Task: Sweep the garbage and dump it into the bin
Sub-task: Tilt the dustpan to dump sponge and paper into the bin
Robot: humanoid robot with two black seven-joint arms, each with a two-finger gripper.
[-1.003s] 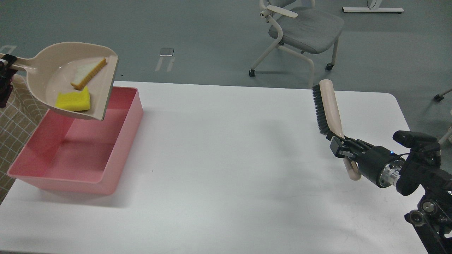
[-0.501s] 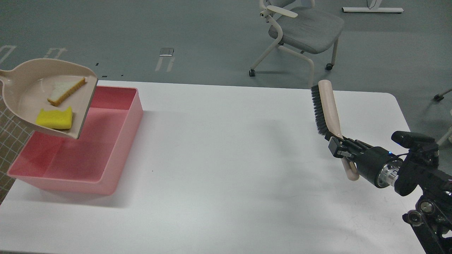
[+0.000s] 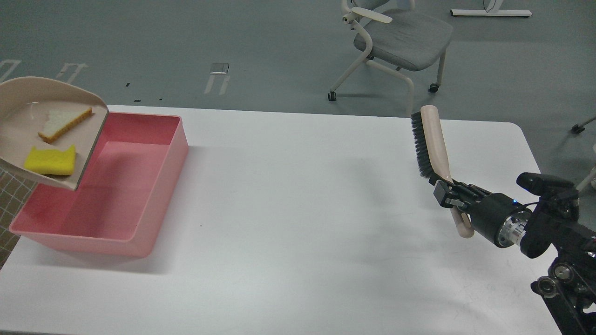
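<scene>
Right gripper (image 3: 448,194): clamped on the brush (image 3: 430,142) at the neck of its handle, held above the right side of the table (image 3: 298,209); bristles face left.
Left gripper: out of view past the left edge; it is closed on the dustpan's handle. Only the dustpan (image 3: 28,100) shows, raised over the far-left part of the bin.
Garbage: both pieces lie in the dustpan, bread slice (image 3: 63,123) farther, yellow sponge (image 3: 50,160) nearer, just behind the lip.
Bin (image 3: 153,195): pink tub at the table's left end, nothing visible inside.
Stage: likely the dump, not yet done.
Risk: the pan's lip hangs close to the bin's left side; a tilt from here could drop the sponge on the rim or outside. The bread, lying higher up, may stay stuck in the pan.
Count: two garbage pieces, one dustpan, one brush, one bin, one chair (image 3: 396,42) far behind.
</scene>
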